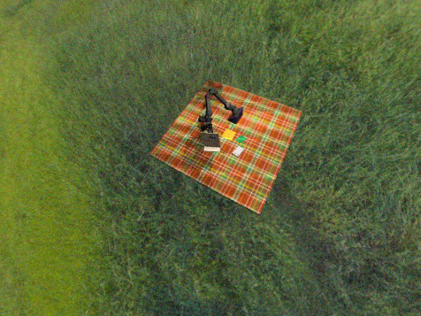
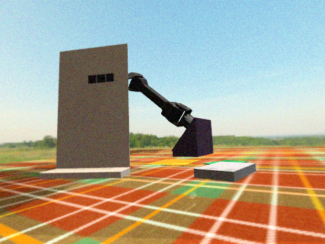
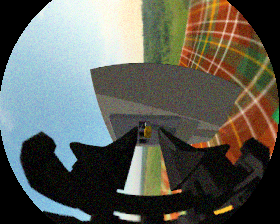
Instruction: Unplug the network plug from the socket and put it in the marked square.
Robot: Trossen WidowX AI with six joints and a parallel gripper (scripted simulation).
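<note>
The upright grey panel (image 1: 209, 139) (image 2: 92, 119) (image 3: 165, 85) stands on its foot, with dark openings high in its back face. In the wrist view its socket block (image 3: 170, 121) is straight ahead. The plug (image 3: 147, 131), a small dark and yellow shape, sits at the socket, seen between the fingertips. My gripper (image 3: 148, 129) is partly open, its tips close to the socket on either side of the plug, with a gap showing on the right. Contact cannot be made out. The panel hides the fingertips in the top and exterior views. A yellow square (image 1: 228, 134) (image 2: 175, 162) lies flat on the plaid surface.
A green patch (image 1: 241, 139) lies beside the yellow square. A low white-topped block (image 1: 238, 150) (image 2: 225, 171) lies near it. The panel's pale foot (image 1: 212, 149) (image 2: 85, 172) sticks out at its base. The dark arm base (image 1: 236, 115) (image 2: 201, 138) stands beyond the yellow square.
</note>
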